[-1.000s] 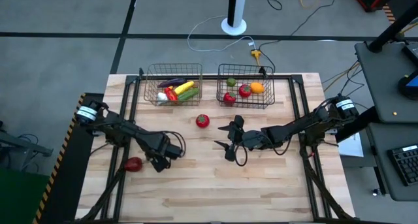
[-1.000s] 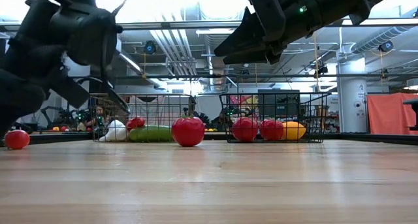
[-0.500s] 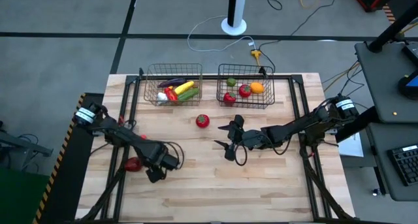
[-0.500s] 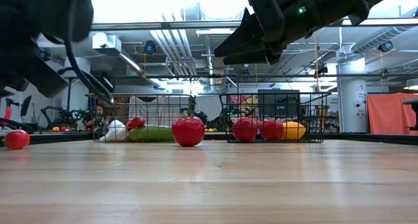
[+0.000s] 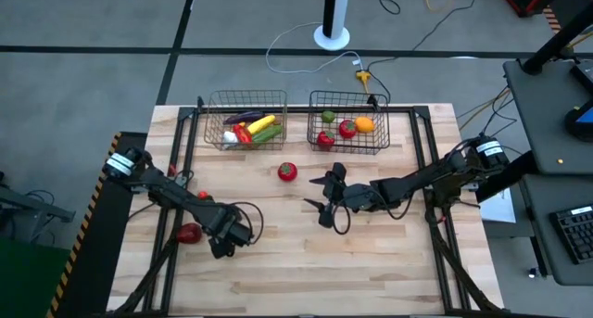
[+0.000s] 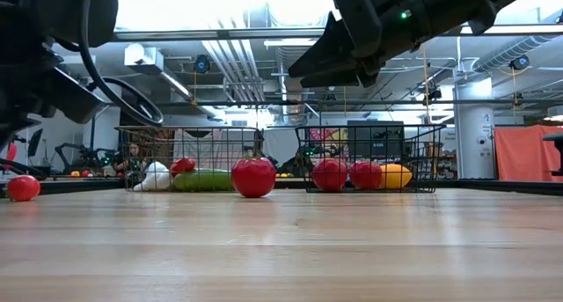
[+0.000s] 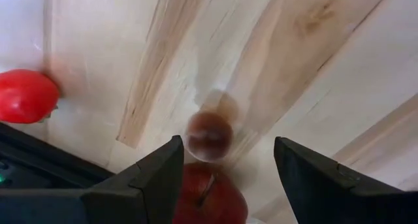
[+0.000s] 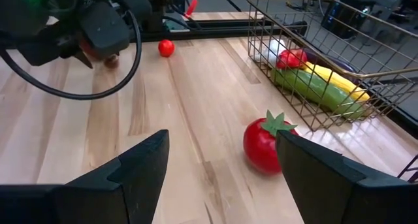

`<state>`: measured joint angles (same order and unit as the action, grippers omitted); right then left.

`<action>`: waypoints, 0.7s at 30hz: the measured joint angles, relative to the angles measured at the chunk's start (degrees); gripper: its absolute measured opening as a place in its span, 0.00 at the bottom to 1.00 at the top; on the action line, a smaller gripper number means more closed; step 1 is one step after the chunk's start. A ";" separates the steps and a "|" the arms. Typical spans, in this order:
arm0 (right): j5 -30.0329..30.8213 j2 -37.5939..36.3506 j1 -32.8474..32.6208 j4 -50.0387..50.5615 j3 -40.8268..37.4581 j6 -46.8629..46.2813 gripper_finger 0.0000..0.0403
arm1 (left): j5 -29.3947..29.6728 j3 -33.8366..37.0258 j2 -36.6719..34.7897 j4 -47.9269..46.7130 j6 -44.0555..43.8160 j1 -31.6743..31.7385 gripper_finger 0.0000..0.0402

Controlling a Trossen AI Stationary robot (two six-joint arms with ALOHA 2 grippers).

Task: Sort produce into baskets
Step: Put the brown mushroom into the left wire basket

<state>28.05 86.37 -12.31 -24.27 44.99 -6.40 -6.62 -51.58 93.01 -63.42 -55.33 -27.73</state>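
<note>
My left gripper hangs over the table's near left part, pointing down, part open by a dark red round fruit. Beside it a small red tomato rests on the wood. A bigger red tomato with a green stalk sits before the two wire baskets. The left basket holds long vegetables. The right basket holds round red, orange and green pieces. My right gripper hovers open over the table's middle, its fingers aimed at the bigger tomato. My left gripper has the dark red fruit just below and beside its two fingers, coming at it from above. The fruit's stalk dimple faces the wrist. The fruit rests on the wood.
The table's near right part is bare wood. Black frame rails run along the table's left and right sides. Cables loop from both wrists, one beside the left gripper.
My left gripper has moved a little toward the table's near edge and upward, rolling slightly, then stopped. Its opening is unchanged. The tomatoes on the table have stayed put.
</note>
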 joint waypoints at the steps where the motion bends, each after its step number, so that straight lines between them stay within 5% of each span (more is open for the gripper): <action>1: 0.00 0.00 0.14 0.00 0.00 0.02 0.68 | 0.06 0.12 0.00 0.01 -0.01 0.00 0.55; 21: -0.13 0.00 0.34 0.02 0.00 0.12 0.68 | -0.21 -1.47 0.00 0.27 1.69 -3.85 0.55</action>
<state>27.92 86.37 -11.97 -24.25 44.99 -6.28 -6.83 -53.05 93.01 -63.16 -53.64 -31.57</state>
